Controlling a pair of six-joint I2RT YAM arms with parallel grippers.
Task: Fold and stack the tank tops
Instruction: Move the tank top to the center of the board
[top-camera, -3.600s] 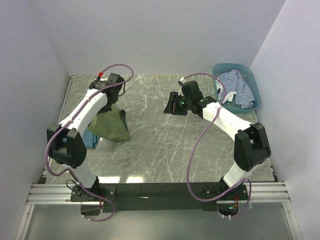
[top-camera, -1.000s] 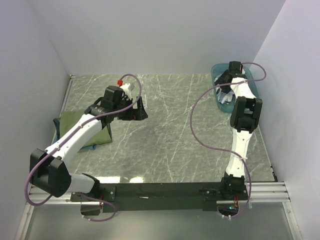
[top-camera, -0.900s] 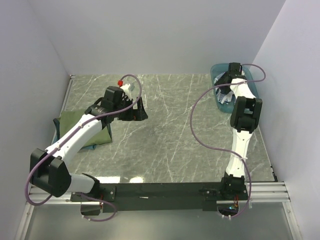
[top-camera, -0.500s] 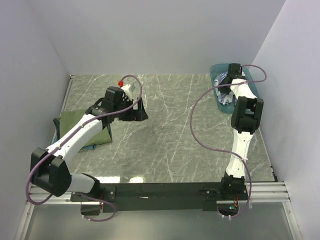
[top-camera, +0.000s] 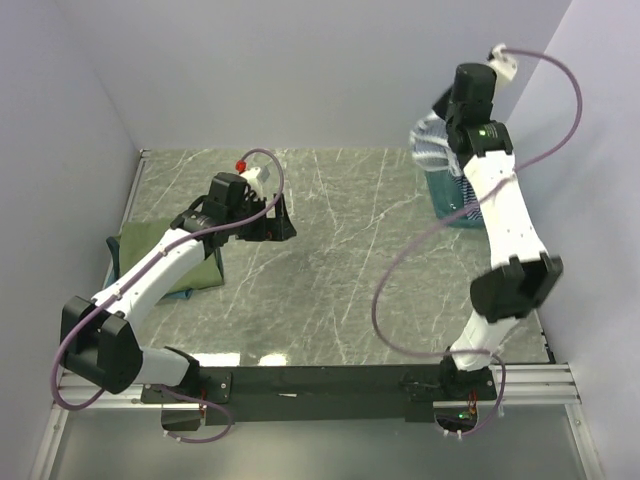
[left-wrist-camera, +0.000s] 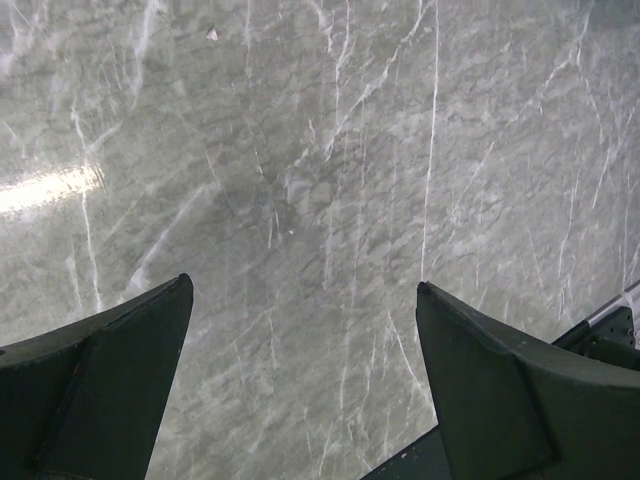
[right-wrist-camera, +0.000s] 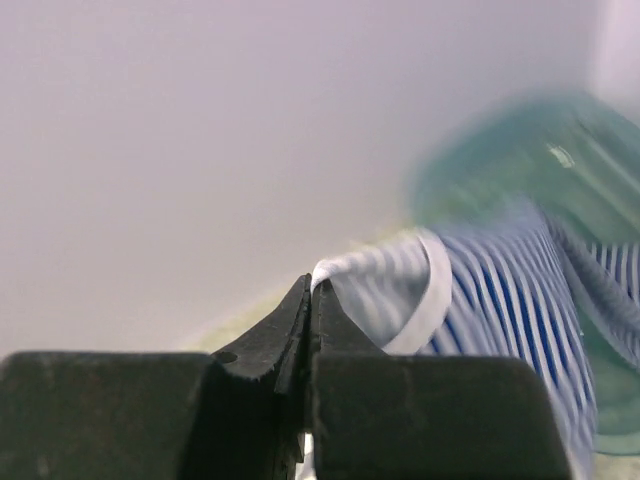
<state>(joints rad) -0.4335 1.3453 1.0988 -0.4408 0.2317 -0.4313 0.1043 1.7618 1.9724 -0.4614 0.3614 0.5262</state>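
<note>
Right arm stretched up high, my right pincer (right-wrist-camera: 311, 286) clamped on the striped tank top (right-wrist-camera: 500, 300) over the basket (top-camera: 452, 208); left pincer (left-wrist-camera: 302, 285) gaping above the tabletop (left-wrist-camera: 330, 150).

No text, label, brand, number or sign can be read in any of the views
</note>
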